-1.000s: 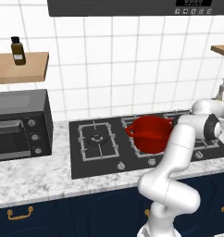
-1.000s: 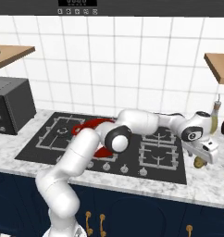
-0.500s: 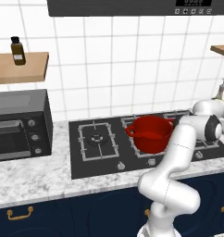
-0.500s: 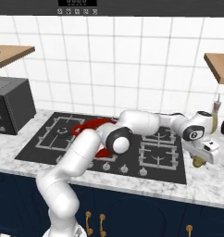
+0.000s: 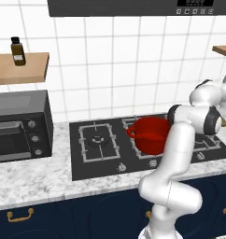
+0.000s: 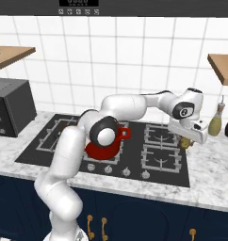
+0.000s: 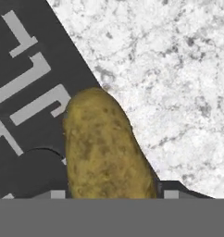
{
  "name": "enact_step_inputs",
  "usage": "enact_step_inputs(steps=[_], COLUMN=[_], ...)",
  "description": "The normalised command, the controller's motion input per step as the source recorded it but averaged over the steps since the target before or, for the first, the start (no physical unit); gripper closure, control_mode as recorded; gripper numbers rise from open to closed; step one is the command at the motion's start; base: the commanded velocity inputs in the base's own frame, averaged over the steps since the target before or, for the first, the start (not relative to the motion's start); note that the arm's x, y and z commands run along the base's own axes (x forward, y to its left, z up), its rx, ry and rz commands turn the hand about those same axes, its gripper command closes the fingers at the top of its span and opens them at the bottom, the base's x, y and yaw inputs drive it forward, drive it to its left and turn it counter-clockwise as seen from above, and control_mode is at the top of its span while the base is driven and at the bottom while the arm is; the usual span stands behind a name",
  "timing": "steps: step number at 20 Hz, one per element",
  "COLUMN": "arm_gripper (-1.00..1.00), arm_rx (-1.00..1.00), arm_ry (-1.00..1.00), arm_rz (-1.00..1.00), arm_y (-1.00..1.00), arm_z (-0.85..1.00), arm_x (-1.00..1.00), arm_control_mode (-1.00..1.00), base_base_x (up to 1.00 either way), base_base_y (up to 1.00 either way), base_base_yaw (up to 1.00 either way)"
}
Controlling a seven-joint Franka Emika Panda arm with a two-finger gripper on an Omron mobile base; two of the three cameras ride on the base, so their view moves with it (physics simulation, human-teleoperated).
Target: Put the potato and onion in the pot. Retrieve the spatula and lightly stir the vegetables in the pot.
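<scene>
Since a second ago the hand has risen and moved left at the right end of the stove, and the gripper (image 6: 185,142) has narrowed from wide apart onto the potato (image 7: 104,148). Its jaws now stand on either side of the potato, which the hand view shows close up between them; whether they press it firmly enough to hold it cannot be told.

From the hand view the brownish-yellow potato is long and lumpy and lies across the line where the black cooktop (image 7: 26,115) meets the speckled grey-white marble surface (image 7: 169,78). In the right base view a bit of it (image 6: 185,142) shows just under the white hand, at the right edge of the stove.

The pot (image 5: 150,134), red and glossy, stands on the burner just left of the arm in the left base view, well apart from the potato; in the right base view the pot (image 6: 102,148) is partly hidden behind the arm's dark elbow joint.

A dark toaster oven (image 5: 19,126) sits at the left end of the surface, below a wooden shelf (image 5: 21,67) that carries a small brown bottle (image 5: 17,50). Near the wall at the right stands a pale yellowish bottle (image 6: 215,121).
</scene>
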Motion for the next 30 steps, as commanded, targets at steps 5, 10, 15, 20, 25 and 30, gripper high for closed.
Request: enact_step_inputs(steps=[5,10,15,20,25,30], arm_gripper=[1.0,1.0,1.0,1.0,1.0,1.0], arm_rx=[-0.06,-0.06,-0.08,-0.04,0.0,0.01], arm_ry=[0.0,0.0,0.0,-0.01,0.01,0.13], arm_rz=[0.17,0.2,0.15,0.09,0.07,0.05], arm_y=[1.0,1.0,1.0,1.0,1.0,1.0], arm_z=[0.69,0.59,0.13,0.0,-0.07,-0.22], arm_x=[0.0,0.0,-0.18,-0.45,-0.26,0.03], arm_control_mode=[-1.0,-1.0,-1.0,-1.0,-1.0,-1.0], base_base_x=[0.0,0.0,0.0,0.0,0.0,0.0], base_base_y=[0.0,0.0,0.0,0.0,0.0,0.0], base_base_yaw=[0.0,0.0,0.0,0.0,0.0,0.0])
